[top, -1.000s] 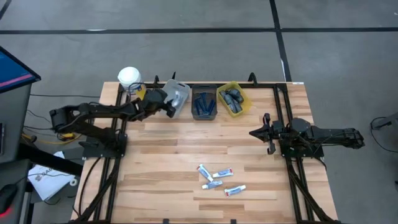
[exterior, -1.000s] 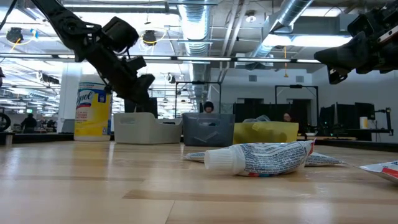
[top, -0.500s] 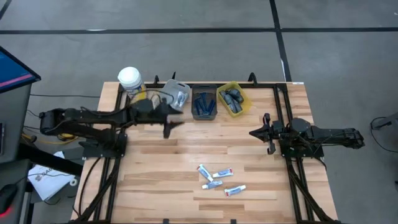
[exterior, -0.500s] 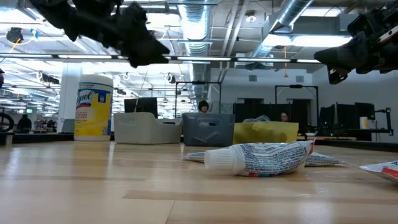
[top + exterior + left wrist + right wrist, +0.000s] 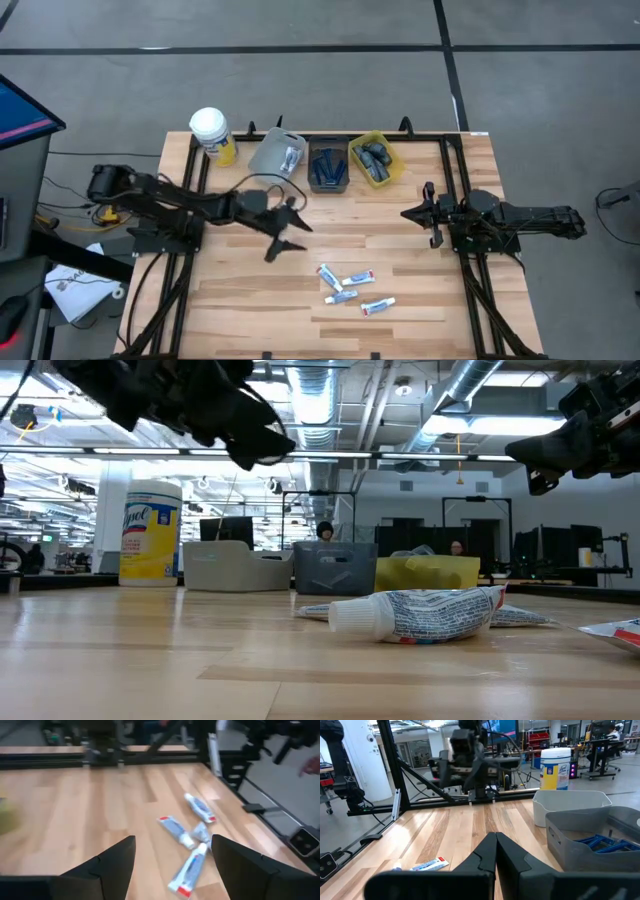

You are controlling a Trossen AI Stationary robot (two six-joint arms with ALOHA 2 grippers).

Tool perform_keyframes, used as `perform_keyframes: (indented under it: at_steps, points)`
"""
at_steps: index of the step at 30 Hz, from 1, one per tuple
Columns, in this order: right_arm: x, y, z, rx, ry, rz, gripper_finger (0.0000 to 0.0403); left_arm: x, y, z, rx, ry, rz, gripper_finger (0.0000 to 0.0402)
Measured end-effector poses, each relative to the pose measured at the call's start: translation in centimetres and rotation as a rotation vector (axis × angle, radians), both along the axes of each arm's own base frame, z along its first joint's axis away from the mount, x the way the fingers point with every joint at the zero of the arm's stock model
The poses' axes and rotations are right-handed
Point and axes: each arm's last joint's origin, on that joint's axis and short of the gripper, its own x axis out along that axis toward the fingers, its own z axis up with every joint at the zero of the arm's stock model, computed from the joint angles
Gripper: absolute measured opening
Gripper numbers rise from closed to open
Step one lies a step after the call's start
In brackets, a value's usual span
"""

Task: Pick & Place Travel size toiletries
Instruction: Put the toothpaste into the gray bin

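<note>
At the table's left rear corner a white-lidded yellow jar (image 5: 209,131) is noted, with a grey bin (image 5: 277,153), a dark bin (image 5: 327,167) and a yellow bin (image 5: 375,159) ranged beside it along the back edge. Since a second ago the left gripper (image 5: 285,229) has been carried from the grey bin out over mid-table, its fingers spread wide and nothing held between them; a deposit is judged complete and a fresh pick under way. Four small white tubes (image 5: 346,287) are seen lying loose near the front edge, ahead of that gripper and apart from it. At the right side, the right gripper (image 5: 431,214) is found parked, fingers pressed together, empty.
</note>
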Motion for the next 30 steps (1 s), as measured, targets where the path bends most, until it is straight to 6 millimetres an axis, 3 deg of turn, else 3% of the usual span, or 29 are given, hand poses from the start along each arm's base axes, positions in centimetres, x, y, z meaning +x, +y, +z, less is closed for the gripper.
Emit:
perform_keyframes:
  at_steps: [8,17,26,30]
  points:
    - [0.0,0.0,0.0,0.0,0.0,0.0,0.0,4.8,-2.4,-1.4,0.081,0.023,-0.201,0.0257]
    - [0.0,0.0,0.0,0.0,0.0,0.0,0.0,9.3,-3.4,-3.9,0.088,0.049,-0.358,0.0257]
    - [0.0,0.0,0.0,0.0,-0.001,0.0,0.0,11.0,-5.0,-7.5,0.088,0.118,-0.433,0.0257]
    - [0.0,0.0,0.0,0.0,-0.001,0.0,0.0,11.5,-5.4,-8.2,0.09,0.108,-0.442,0.0257]
